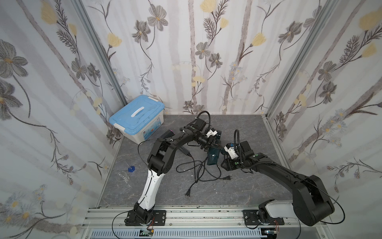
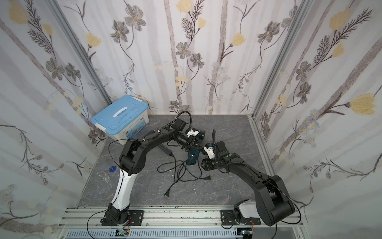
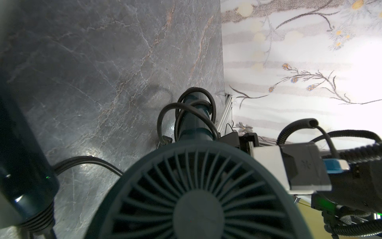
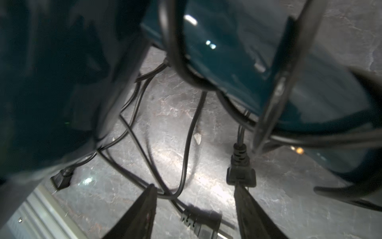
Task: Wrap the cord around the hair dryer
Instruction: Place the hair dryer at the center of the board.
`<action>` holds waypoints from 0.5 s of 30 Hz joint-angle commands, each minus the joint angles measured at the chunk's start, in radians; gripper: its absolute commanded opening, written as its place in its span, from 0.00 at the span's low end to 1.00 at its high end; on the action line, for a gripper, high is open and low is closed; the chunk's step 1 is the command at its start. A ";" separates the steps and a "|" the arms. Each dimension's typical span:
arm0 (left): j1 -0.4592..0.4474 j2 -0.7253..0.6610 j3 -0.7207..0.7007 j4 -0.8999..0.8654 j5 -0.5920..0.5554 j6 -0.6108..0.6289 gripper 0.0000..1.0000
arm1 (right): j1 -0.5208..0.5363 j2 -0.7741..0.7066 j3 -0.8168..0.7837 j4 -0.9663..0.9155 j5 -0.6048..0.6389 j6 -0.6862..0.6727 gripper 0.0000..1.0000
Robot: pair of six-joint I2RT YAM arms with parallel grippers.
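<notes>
In both top views the teal hair dryer hangs tilted at mid-table. My left gripper is shut on its upper end. In the left wrist view the dryer's rear grille fills the foreground and hides the jaws. Black cord is looped a few turns around the handle beyond the grille. My right gripper sits just to the right of the dryer. Its fingers stand apart with nothing between them, and cord loops cross the teal body ahead of it. Loose cord and a plug lie on the table.
A blue-lidded storage box stands in the back left corner. A second dark dryer with a purple end lies under my left arm, its cord ending in a plug. A small blue piece lies at the left. Walls close three sides.
</notes>
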 commanded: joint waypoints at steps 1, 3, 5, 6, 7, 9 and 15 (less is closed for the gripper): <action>0.002 0.002 -0.001 0.040 0.029 0.003 0.00 | 0.011 0.028 0.001 0.136 0.088 0.067 0.54; 0.001 0.003 -0.004 0.044 0.027 0.003 0.00 | 0.019 0.037 0.001 0.163 0.104 0.084 0.53; 0.001 0.006 -0.005 0.048 0.020 0.003 0.00 | 0.028 0.048 0.001 0.152 0.139 0.088 0.52; 0.000 0.010 -0.003 0.042 0.009 0.007 0.00 | 0.032 0.042 0.004 0.140 0.159 0.085 0.52; -0.001 0.014 0.004 0.030 0.004 0.018 0.00 | 0.035 0.026 0.003 0.128 0.169 0.082 0.53; -0.006 0.024 0.014 0.016 -0.010 0.026 0.00 | 0.034 -0.029 0.001 0.104 0.186 0.072 0.56; -0.034 0.056 0.086 -0.102 -0.095 0.125 0.00 | 0.021 -0.151 0.054 -0.045 0.303 -0.039 0.86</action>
